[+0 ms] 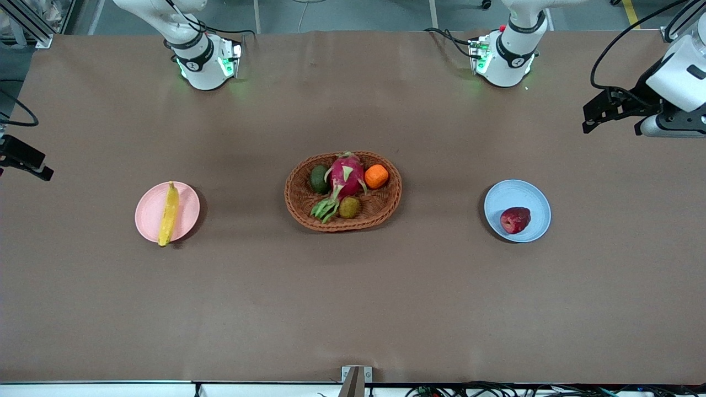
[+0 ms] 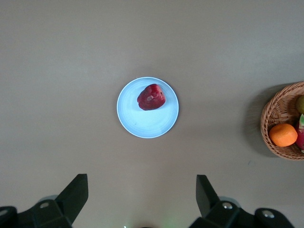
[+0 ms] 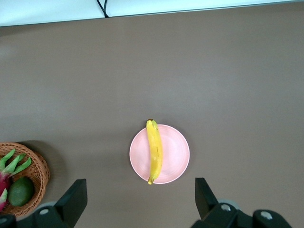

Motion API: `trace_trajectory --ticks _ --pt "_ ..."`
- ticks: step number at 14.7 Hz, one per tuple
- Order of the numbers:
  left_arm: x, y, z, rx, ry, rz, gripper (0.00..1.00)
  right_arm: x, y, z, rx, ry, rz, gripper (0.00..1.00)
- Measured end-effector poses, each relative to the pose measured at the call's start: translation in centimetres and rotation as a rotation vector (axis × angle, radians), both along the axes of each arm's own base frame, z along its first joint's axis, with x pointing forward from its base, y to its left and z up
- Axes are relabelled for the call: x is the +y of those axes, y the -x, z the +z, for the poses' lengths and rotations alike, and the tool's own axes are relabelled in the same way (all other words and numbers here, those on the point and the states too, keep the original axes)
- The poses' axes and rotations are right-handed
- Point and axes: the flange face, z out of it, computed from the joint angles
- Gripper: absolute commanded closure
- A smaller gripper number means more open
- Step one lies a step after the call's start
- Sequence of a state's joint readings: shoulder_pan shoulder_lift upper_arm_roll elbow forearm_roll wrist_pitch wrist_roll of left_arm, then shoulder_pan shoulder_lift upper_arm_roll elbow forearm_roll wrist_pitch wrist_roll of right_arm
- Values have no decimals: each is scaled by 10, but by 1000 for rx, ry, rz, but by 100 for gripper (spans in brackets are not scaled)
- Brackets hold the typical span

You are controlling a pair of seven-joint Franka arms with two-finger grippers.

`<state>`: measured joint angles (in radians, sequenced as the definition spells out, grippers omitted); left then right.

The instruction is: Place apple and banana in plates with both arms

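Observation:
The yellow banana (image 1: 167,214) lies across the pale pink plate (image 1: 146,218) toward the right arm's end of the table; one tip sticks out over the rim. The dark-red apple (image 1: 515,220) sits in the light blue plate (image 1: 518,193) toward the left arm's end. My left gripper (image 1: 594,117) is open and empty, high over the table's left-arm end. Its wrist view shows the apple (image 2: 151,97) in the blue plate (image 2: 142,123) well below the gripper (image 2: 141,183). My right gripper (image 1: 38,168) is open and empty, high over the right-arm end, and its wrist view shows the gripper (image 3: 141,186) above the banana (image 3: 154,151) on the pink plate (image 3: 175,152).
An oval brown wicker basket (image 1: 300,204) stands at the table's middle between the plates. It holds a magenta dragon fruit (image 1: 346,175), an orange (image 1: 376,176), a green fruit (image 1: 319,178) and a brownish fruit (image 1: 349,207). The arm bases (image 1: 205,60) stand along the table's edge farthest from the front camera.

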<state>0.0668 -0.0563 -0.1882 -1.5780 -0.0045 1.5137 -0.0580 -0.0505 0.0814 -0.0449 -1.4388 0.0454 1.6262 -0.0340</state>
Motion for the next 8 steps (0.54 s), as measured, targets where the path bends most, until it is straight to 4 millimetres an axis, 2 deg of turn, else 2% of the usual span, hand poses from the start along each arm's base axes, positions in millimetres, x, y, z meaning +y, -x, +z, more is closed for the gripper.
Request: trace_trajectory --ticks 4,8 --pt "1 0 1 -4 -10 0 0 0 28 -9 1 0 -3 0" --pt "1 0 2 -5 -10 0 0 1 35 -11 8 2 -2 0"
